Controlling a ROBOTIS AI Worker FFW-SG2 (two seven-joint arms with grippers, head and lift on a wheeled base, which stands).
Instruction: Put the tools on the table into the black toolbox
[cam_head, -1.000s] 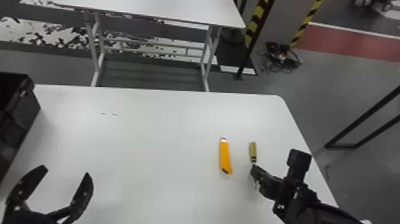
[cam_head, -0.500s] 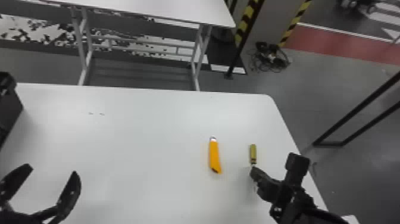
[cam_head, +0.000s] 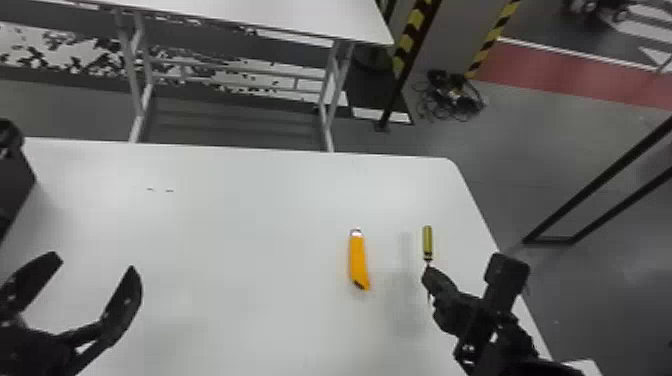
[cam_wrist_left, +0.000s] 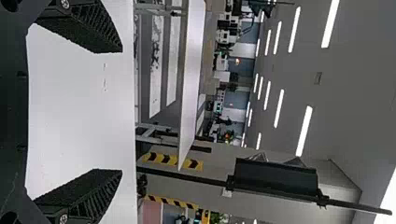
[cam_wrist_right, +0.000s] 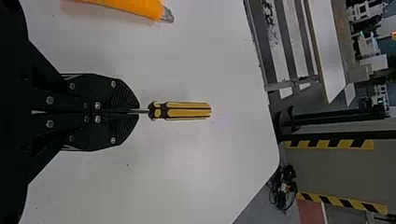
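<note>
The screwdriver (cam_wrist_right: 182, 110) is pinched by its shaft between the pressed-together fingers of the right gripper (cam_wrist_right: 137, 111), above a white table (cam_head: 240, 215). Its yellow-and-black handle points to twelve o'clock, away from the robot in the head view, and its thin tip emerges at six o'clock from the fingers. A faint shadow apart from the tool, toward nine o'clock, suggests it is off the surface. Near the grip at nine o'clock, an orange utility knife (cam_head: 358, 260) lies flat on the tabletop, untouched. Well apart in that same direction, the left gripper (cam_head: 95, 264) waits with its fingers spread and nothing between them. Farthest out, between nine and ten o'clock from the right gripper, the black toolbox (cam_head: 15, 185) stands at the table's left side, cut by the head view's edge. The job appears to be in its early stages: one tool is secured, but both it and the knife have yet to go into the box. Whether the box already holds other tools cannot be told.
</note>
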